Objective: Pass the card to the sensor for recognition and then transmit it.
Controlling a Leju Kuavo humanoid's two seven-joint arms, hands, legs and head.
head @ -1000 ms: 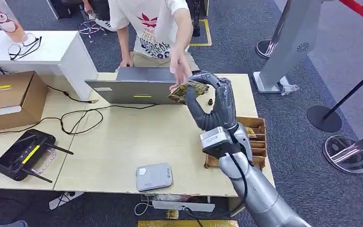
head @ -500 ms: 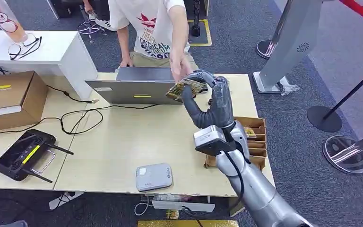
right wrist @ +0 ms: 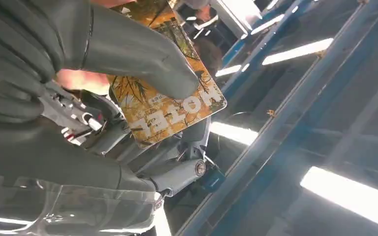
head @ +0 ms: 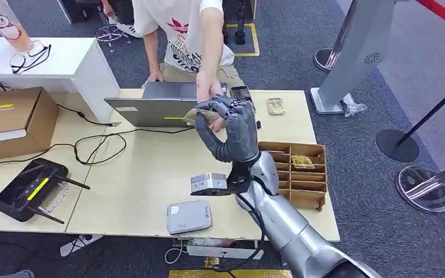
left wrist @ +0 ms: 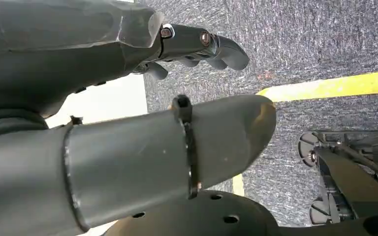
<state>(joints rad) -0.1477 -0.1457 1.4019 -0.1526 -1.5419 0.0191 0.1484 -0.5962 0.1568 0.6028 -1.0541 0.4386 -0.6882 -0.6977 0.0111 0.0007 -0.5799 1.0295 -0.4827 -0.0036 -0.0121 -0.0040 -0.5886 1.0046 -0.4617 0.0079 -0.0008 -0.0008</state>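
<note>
One grey card reader [head: 189, 216] is lying at the near edge of the table [head: 150, 174]. To its right one brown divided box [head: 301, 174] is sitting, with one card visible in a compartment [head: 302, 162].

The right hand [head: 232, 130] is being held raised above the table's middle, and one card [head: 203, 115] is being pinched between the thumb and fingers. The card is being touched from the far side by a person's hand [head: 204, 91]. In the right wrist view the card [right wrist: 167, 93] is being shown close up: yellow-orange print with the word HOTEL, thumb pressed on its face, fingers behind it. That lettering cannot be read from the head view.

The left hand [left wrist: 128, 113] is being shown by the left wrist view, hanging over grey carpet with a yellow line; nothing is being held, fingers are slightly curled and apart.

Further back: one laptop [head: 162, 104], one more card [head: 276, 106] lying on the far right of the table, one dark phone-like item [head: 242, 94] beside the person's hand. On the left: one black controller [head: 26, 190], one cardboard box [head: 11, 121].
</note>
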